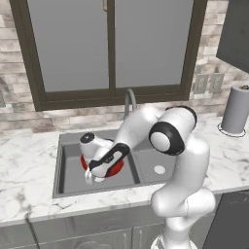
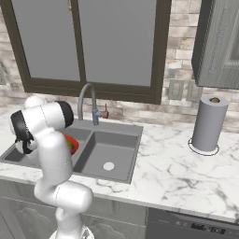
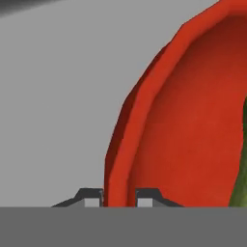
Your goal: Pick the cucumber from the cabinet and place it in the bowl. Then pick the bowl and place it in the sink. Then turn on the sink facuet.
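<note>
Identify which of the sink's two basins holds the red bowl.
The left basin, the one the arm reaches into, holds the bowl. The right basin shows just its bare floor and pale drain hole.

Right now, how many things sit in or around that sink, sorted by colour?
Red: 1, glossy round red bowl
Green: 1, slender dark green cucumber
Grey: 2, arched metal tap, paper towel roll
Total: 4
</note>
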Motion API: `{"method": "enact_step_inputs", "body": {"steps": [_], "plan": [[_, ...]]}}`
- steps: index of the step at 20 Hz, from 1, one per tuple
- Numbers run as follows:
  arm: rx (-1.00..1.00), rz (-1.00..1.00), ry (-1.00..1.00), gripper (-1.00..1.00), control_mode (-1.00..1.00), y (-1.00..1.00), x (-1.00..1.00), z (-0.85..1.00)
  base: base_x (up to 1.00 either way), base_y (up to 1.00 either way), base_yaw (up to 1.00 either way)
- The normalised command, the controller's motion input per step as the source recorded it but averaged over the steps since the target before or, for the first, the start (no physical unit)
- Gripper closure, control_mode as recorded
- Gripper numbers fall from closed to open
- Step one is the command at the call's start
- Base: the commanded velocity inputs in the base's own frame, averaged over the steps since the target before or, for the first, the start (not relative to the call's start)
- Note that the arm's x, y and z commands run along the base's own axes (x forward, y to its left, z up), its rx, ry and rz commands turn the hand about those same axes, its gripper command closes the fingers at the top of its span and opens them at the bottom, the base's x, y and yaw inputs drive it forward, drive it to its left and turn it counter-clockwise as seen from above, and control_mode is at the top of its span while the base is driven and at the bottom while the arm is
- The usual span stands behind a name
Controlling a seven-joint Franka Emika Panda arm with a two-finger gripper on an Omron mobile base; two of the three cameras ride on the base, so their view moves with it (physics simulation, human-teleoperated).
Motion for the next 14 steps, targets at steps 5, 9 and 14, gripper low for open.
{"method": "enact_step_inputs", "body": {"steps": [5, 9, 14], "plan": [[0.00, 0.00, 0.09, 1.00, -1.00, 0.18, 0.52, -0.37, 0.00, 0.00, 0.00], [0.00, 0.00, 0.06, 1.00, -1.00, 0.21, 0.25, -0.40, 0.00, 0.00, 0.00], [0.00, 0.00, 0.02, -1.00, -1.00, 0.15, 0.00, -0.10, 0.00, 0.00, 0.00]]}}
